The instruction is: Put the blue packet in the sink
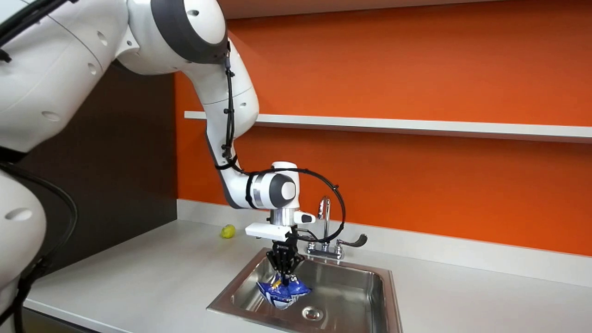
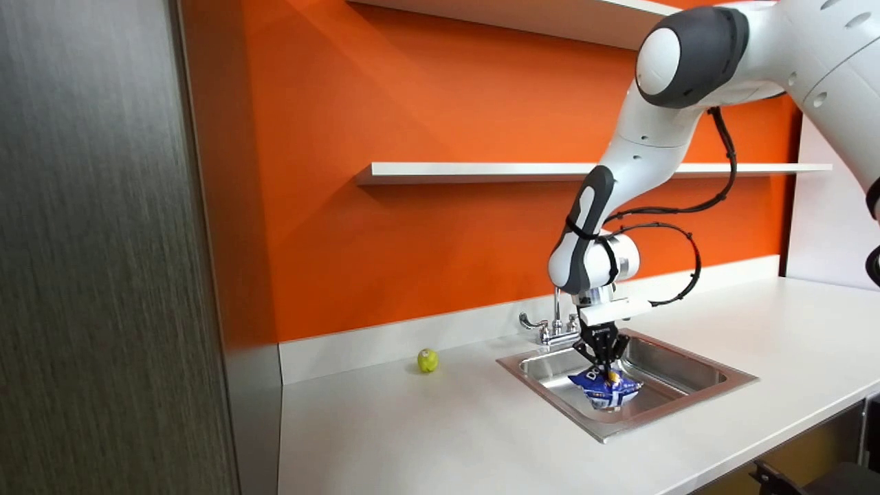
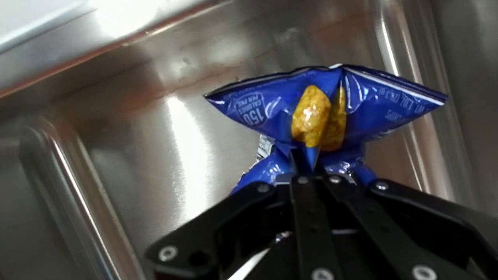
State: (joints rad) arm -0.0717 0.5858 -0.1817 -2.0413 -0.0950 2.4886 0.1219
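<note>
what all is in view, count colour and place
Wall: one, orange, at back
Shelves: two, white, on wall
Counter: one, whitish, along wall
Backsplash: one, whitish, behind counter
Cabinetry: count unclear, brownish, below counter
Dark panel: at least one, blackish, counter's end
Pale panel: one, whitish, opposite end
Sink: one, silver, in counter
Drain: one, silver, sink floor
Faucet: one, chrome, behind sink
Lumpy ball: one, yellow-green, on counter
Blue packet: one, blue and white, held at sink
Arm: one, white and grey, over counter
Cables: several, black, along arm
Gripper: one, black, closed on packet
</note>
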